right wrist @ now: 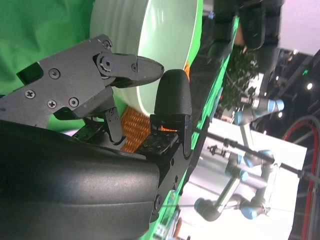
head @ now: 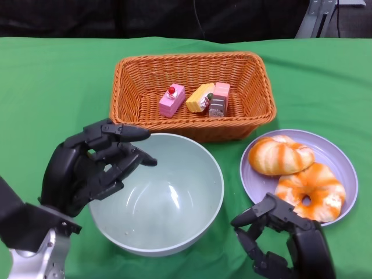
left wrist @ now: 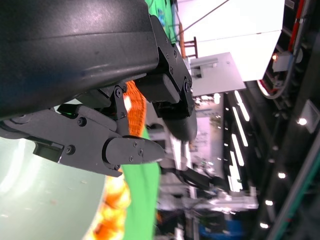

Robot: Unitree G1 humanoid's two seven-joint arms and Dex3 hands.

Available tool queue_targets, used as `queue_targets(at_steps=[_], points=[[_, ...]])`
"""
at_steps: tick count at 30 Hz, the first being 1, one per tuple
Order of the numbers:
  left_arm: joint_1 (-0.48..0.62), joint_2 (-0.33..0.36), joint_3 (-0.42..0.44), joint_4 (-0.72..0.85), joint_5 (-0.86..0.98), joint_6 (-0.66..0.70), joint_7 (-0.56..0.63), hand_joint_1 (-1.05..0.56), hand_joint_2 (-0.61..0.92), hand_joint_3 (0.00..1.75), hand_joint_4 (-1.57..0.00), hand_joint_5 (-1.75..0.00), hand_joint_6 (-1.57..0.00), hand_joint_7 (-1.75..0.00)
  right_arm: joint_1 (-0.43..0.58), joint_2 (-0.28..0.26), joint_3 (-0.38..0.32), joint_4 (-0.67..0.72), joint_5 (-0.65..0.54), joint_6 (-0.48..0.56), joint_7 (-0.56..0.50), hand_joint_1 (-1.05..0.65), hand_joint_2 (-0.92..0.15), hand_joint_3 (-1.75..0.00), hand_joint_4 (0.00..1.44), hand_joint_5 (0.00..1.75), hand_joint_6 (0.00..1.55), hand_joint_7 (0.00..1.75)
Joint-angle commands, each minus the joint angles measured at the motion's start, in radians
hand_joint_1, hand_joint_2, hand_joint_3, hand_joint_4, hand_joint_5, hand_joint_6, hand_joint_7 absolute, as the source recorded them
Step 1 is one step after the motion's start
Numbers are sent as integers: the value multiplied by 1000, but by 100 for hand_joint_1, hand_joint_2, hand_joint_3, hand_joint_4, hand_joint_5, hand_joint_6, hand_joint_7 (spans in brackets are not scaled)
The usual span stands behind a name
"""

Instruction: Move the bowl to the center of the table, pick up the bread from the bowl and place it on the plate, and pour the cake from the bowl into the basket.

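Inspecting from the near edge: the right hand (head: 285,241) sits at the near right corner, fingers curled with the tips almost touching, holding nothing; it lies just near of the plate (head: 344,160) and right of the bowl (head: 160,195). The left hand (head: 96,165) hovers at the bowl's left rim, fingers spread and bent over the edge. Whether any fingertip touches the rim cannot be confirmed, and nothing appears to be clamped. The bowl stands upright near the centre of the green table (head: 52,75), and its interior shows no contents. To its right, well within the plate, lie two pieces of bread (head: 305,183), one touching the other. Farther back, the basket (head: 192,96) stands just beyond the bowl's far rim, its long axis running left to right, and holds three pieces of cake (head: 197,99) side by side on its floor. Judgement: all three parts of the task appear complete, as bowl, bread and cake each occupy their intended places. The relation that governs any remaining move is that of the left hand to the bowl. The bowl lies directly right of that hand, so a clean withdrawal to the left and near would clear the rim without disturbing it. Risk noted: a finger hooked over the rim could drag or tip the bowl.
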Motion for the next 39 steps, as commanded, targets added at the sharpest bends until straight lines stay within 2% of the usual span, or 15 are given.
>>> queue_targets(at_steps=[1, 3, 5, 6, 8, 13, 17, 23, 27, 39], points=[[23, -22, 54, -58, 2, 94, -70, 2, 78, 73, -81, -163, -82, -141, -9, -11, -20, -22, 39, -17, 4, -23, -56, -79, 76, 151, 69, 124], [26, -36, 76, -79, 20, 129, -101, 4, 65, 96, -81, -167, -82, -148, -11, -12, -22, -41, 76, -15, 24, -23, -53, -83, 76, 150, 69, 124], [30, -44, 90, -107, 30, 172, -139, 1, 60, 101, -82, -169, -81, -151, -5, -16, -19, -93, 128, 9, 59, -22, -56, -81, 74, 151, 68, 124], [32, -45, 92, -128, 37, 199, -154, 2, 60, 102, -82, -169, -81, -151, 2, -20, -18, -138, 147, 34, 76, -23, -65, -65, 72, 151, 67, 123], [35, -45, 92, -175, 47, 261, -180, 3, 58, 106, -85, -167, -84, -148, 14, -29, -22, -220, 146, 78, 93, -25, -70, -55, 72, 151, 68, 123], [43, -60, 100, -242, 93, 305, -225, 3, 50, 123, -90, -163, -88, -143, 43, -49, -7, -358, 160, 159, 153, -27, -65, -64, 77, 147, 68, 123], [54, -71, 106, -257, 119, 307, -259, -3, 51, 117, -90, -164, -87, -144, 62, -53, 10, -406, 205, 192, 202, -24, -63, -69, 78, 147, 69, 122], [71, -80, 114, -308, 154, 357, -254, 1, 48, 128, -88, -163, -88, -140, 76, -48, 4, -432, 224, 210, 228, -23, -54, -83, 76, 149, 67, 125], [68, -87, 124, -309, 182, 360, -251, 2, 48, 128, -87, -164, -86, -140, 67, -44, -3, -426, 217, 214, 227, -24, -50, -90, 76, 149, 68, 125], [71, -112, 137, -315, 203, 366, -256, -1, 50, 127, -86, -166, -85, -141, 63, -46, -1, -423, 234, 218, 250, -25, -52, -88, 75, 151, 66, 126]])
